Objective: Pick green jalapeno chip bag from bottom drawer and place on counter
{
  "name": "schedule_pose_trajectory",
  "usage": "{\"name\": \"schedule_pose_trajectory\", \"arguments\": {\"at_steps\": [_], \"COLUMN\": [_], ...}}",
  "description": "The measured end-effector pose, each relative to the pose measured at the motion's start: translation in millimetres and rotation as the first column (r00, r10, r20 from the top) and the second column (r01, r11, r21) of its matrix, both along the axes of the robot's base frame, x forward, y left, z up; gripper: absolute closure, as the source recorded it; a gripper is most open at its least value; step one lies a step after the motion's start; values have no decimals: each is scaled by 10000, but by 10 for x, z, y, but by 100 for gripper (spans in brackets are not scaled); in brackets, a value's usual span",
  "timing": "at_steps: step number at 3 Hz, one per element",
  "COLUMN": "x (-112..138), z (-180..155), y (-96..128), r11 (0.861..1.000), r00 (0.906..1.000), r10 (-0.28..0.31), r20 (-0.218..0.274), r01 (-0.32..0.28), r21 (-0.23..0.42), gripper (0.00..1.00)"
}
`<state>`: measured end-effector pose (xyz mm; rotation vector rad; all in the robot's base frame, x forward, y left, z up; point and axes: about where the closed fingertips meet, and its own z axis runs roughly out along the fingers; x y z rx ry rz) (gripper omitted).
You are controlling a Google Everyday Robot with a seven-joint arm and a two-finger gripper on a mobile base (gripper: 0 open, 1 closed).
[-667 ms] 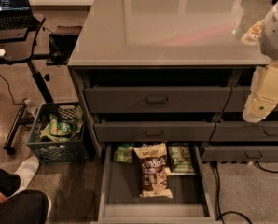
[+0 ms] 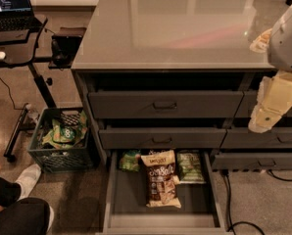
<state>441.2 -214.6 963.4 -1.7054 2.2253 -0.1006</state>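
The bottom drawer [image 2: 116, 199] is pulled open below the cabinet. In it the green jalapeno chip bag [image 2: 190, 166] lies flat at the back right, next to a larger brown-and-cream bag [image 2: 160, 180] in the middle. A smaller bright green bag [image 2: 130, 160] lies at the back left. The counter [image 2: 185, 28] is a glossy grey-brown top above the drawers. My gripper [image 2: 261, 121], cream coloured on a white arm, hangs at the right edge of the view, in front of the right-hand drawers, above and to the right of the open drawer. It holds nothing that I can see.
Two closed drawers with bar handles [image 2: 164, 105] sit above the open one, with more to the right. A crate [image 2: 58, 141] of snack bags stands on the floor at left, by a black desk with a laptop [image 2: 9, 4]. A person's leg and shoe [image 2: 28, 180] are at bottom left. A cable [image 2: 229, 199] runs along the floor at right.
My arm has shifted slightly left and down at the right edge. The bags and the drawer have not moved.
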Motion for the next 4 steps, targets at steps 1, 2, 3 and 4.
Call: {"name": "schedule_pose_trajectory", "arguments": {"at_steps": [1,2,3,4], "x": [-9,96,293,434], "z": [-440,-1235,-1883,-2323], "y": [-2,-94,-130,-116], "r11": [9998,9990,9953,9901], "r00": [9999,9999,9994,9983], "r10": [116,136,331,578], "r20": [75,-42,-22,-50], "r01": [-117,-134,-328,-567], "r21": [167,431,915,1284], "gripper": [0,0,0,0]}}
